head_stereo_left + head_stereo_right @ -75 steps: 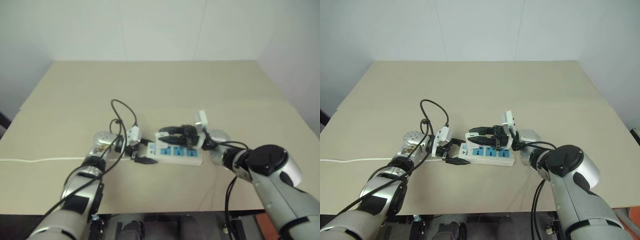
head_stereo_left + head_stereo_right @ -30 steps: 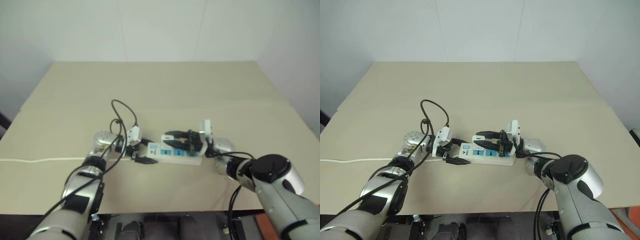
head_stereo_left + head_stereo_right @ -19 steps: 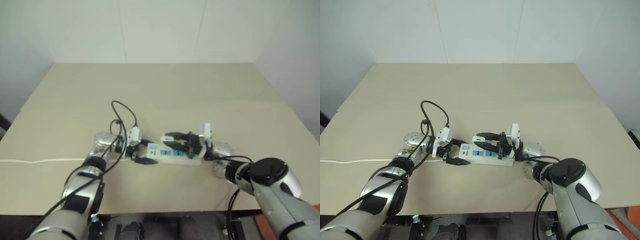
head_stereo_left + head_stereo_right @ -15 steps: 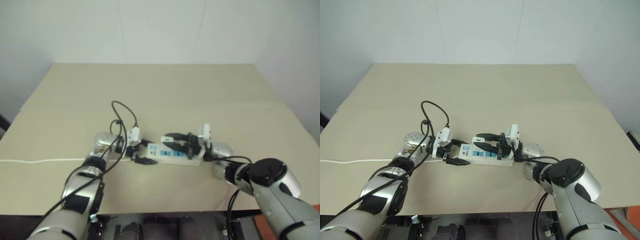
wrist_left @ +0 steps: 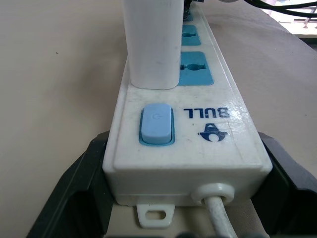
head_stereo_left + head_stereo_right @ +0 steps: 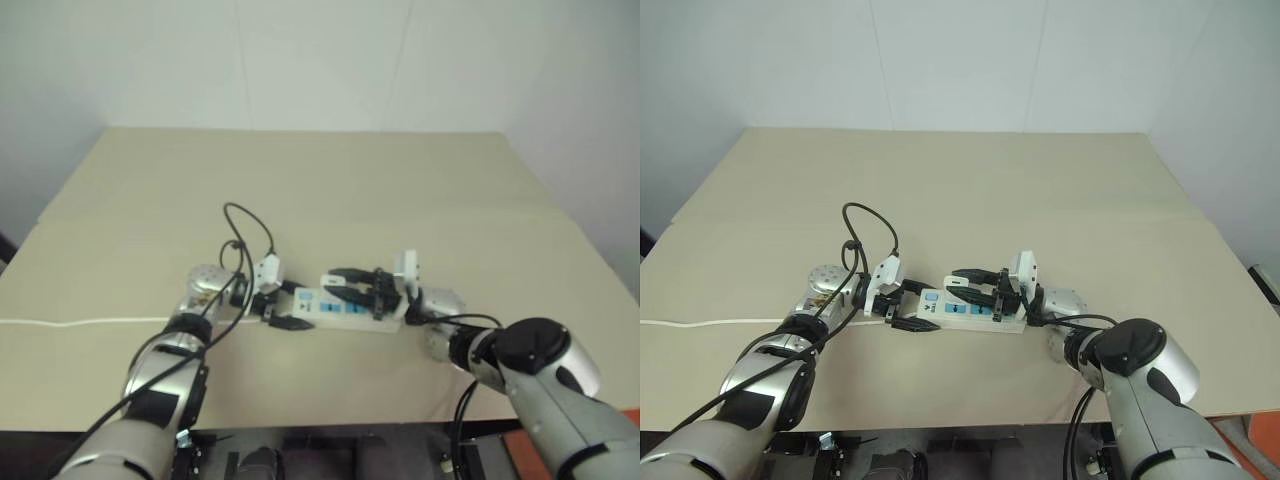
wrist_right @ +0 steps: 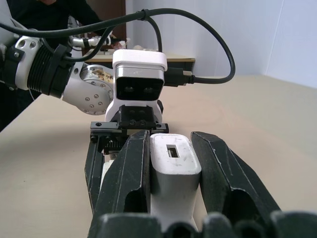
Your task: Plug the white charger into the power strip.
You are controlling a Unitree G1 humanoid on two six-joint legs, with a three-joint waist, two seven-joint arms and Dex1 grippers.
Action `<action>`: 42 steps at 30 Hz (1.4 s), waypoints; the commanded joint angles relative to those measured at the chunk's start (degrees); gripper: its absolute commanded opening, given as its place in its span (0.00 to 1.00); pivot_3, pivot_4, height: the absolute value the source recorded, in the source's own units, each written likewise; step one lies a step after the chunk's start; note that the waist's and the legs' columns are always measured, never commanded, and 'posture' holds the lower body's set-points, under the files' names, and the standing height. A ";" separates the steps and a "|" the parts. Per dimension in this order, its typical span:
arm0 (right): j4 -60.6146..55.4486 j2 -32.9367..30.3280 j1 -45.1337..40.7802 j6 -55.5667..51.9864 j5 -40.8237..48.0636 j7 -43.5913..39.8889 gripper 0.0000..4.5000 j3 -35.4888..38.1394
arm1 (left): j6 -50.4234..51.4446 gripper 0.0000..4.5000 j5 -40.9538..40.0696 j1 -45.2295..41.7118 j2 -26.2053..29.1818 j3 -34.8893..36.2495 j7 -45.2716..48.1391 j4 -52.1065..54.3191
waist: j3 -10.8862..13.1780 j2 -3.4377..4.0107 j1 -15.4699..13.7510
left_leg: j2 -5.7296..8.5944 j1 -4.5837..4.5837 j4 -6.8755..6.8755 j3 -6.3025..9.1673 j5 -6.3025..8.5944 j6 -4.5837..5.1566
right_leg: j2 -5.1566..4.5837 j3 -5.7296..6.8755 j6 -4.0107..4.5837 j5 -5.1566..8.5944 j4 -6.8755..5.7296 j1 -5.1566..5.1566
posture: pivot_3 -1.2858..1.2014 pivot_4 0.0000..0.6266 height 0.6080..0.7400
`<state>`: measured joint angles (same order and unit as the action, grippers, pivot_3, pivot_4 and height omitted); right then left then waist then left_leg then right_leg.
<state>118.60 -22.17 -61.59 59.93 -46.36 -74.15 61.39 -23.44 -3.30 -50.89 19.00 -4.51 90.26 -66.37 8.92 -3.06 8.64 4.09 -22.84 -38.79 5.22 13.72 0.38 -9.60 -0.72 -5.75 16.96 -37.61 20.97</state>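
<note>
While the left hand (image 6: pixel 908 309) clamps the power strip (image 6: pixel 970 312), the level right hand (image 7: pixel 171 168) grips the white charger (image 7: pixel 173 171).

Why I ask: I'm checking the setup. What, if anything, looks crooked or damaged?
Nothing stands out. The white charger stands upright on the power strip, in the socket nearest its blue switch. The right gripper holds the charger; the left gripper clamps the strip's cord end.

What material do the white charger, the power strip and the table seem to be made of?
White charger: probably smooth, matte moulded plastic. Power strip: seemingly glossy white plastic with blue inserts, slightly scuffed. Table: matte beige board, perhaps laminate or painted wood; no visible grain, so uncertain.
</note>
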 commanded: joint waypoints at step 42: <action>1.40 -9.42 -0.09 -0.33 1.85 -11.14 1.00 3.72 | 5.36 0.99 -14.02 3.87 7.91 -3.59 2.24 15.95 | 0.04 0.05 -0.58 | 0.05 -0.08 0.05 0.45 0.02 -0.01 | 0.02 0.23 0.00 0.00 0.49 -0.35 | 0.52 0.24 1.00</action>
<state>118.65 -28.49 -60.22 61.17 -45.91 -82.45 63.31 -19.96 -13.54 -48.38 24.53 -5.61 92.13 -55.58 8.96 -3.01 8.06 4.13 -22.94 -38.73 5.67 13.75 0.37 -9.59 -0.49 -5.75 16.96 -37.12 20.62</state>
